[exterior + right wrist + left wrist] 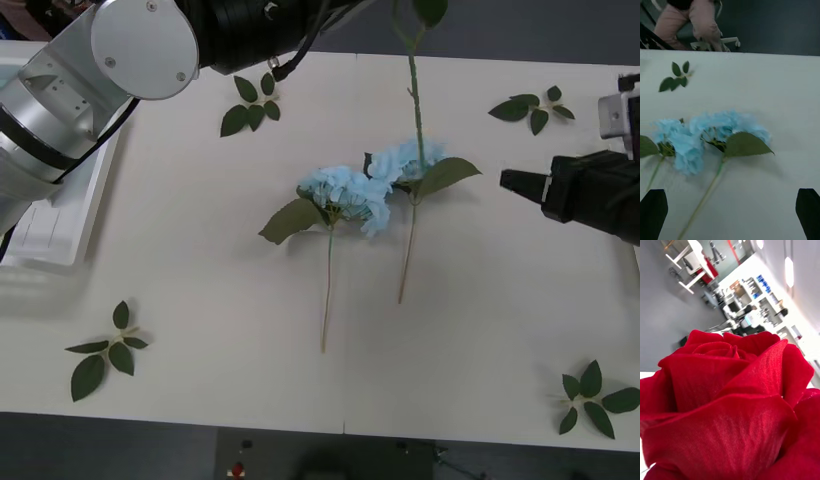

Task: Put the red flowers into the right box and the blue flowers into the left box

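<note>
A pale table (480, 330) fills the scene, with loose leaf sprigs (105, 352) scattered toward its corners and a lab room blurred behind.

Two blue flowers (345, 193) lie side by side at the middle of the table, heads touching, stems running toward the near edge. They are fluffy sky-blue clusters, each with a broad green leaf below the head. The right tool (730, 210) sits just to their right, high over the table, its black fingers (653, 210) spread wide and gripping nothing; in its wrist view the nearer head and stem lie straight ahead between the fingers.

The left arm reaches across the far left, and its wrist view is taken up by a red flower (726, 408), a deep-red rose with velvety layered petals, pressed close to the lens. A green stem (414, 90) hangs over the far centre in the front view, probably this rose's, so the left tool seems to be gripping it, though its fingers are hidden and I cannot tell for sure.

The left box (60, 215) sits at the left edge, under the left arm.

The step in hand looks double: the rose is aloft and bound for the right box, while the right tool moves in to take its hanging stem. Next, it needs to advance and close on the rose's stem near its lower end.
</note>
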Motion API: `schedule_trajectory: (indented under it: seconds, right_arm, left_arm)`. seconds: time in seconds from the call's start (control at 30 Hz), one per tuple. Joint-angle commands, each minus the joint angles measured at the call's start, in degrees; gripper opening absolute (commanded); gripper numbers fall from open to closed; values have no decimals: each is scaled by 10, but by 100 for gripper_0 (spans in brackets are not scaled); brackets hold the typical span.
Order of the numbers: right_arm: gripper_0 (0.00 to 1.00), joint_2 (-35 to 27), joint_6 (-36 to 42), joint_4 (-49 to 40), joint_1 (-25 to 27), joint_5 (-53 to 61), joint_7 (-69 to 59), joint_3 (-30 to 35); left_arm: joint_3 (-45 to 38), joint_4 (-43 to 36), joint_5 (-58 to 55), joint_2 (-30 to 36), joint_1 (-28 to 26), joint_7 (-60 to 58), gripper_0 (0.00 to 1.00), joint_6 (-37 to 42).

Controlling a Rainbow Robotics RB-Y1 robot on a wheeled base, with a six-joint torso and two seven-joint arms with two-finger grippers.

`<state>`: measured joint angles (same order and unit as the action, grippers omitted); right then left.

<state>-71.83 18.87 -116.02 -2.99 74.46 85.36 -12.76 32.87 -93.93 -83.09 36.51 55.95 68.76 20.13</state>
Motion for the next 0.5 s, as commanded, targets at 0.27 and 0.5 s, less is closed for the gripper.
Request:
schedule_trajectory:
  seconds: [0.27, 0.5]
  right_arm:
    - [100, 189, 115, -66, -6, 88, 183, 101]
    - [100, 318, 180, -5, -72, 102, 291, 99]
  left_arm:
    - [-9, -13, -15, 1, 10, -24, 0, -33]
    - [-9, -13, -8, 1, 2, -21, 0, -41]
